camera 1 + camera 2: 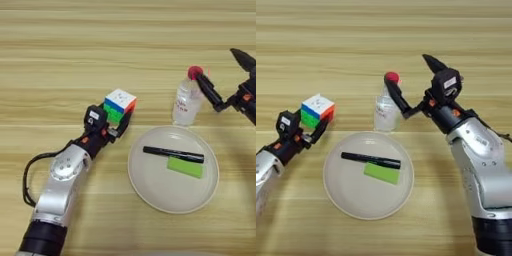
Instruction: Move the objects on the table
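Gripping the cube (120,105), the left gripper (113,122) had its jaws closed on its sides, left of the plate (150,190). The right gripper (413,82) stood with jaws spread wide, one finger (397,97) above the bottle (386,112) near its cap, on the tabletop (60,60) behind the plate.

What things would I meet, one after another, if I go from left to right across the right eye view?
Left gripper, shut on the puzzle cube → round plate with a black pen and a green block on it → clear bottle with its red cap → right gripper, open beside the bottle.
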Robot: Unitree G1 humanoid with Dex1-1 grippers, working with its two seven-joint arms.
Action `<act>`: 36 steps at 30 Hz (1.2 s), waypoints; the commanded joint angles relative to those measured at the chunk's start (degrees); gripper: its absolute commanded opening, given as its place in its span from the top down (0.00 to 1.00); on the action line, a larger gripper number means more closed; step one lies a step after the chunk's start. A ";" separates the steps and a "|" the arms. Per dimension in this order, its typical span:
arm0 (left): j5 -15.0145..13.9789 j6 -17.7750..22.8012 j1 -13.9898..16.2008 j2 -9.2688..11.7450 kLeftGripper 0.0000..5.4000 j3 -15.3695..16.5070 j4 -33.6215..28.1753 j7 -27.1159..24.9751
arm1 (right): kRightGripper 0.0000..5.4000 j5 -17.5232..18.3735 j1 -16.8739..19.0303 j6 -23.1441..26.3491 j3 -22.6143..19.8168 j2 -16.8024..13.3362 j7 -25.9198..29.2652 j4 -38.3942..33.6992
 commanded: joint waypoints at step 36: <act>5.12 -4.80 4.22 -4.09 0.32 3.67 8.28 12.47 | 0.00 -5.85 -2.11 -16.64 -6.73 3.08 -8.58 16.91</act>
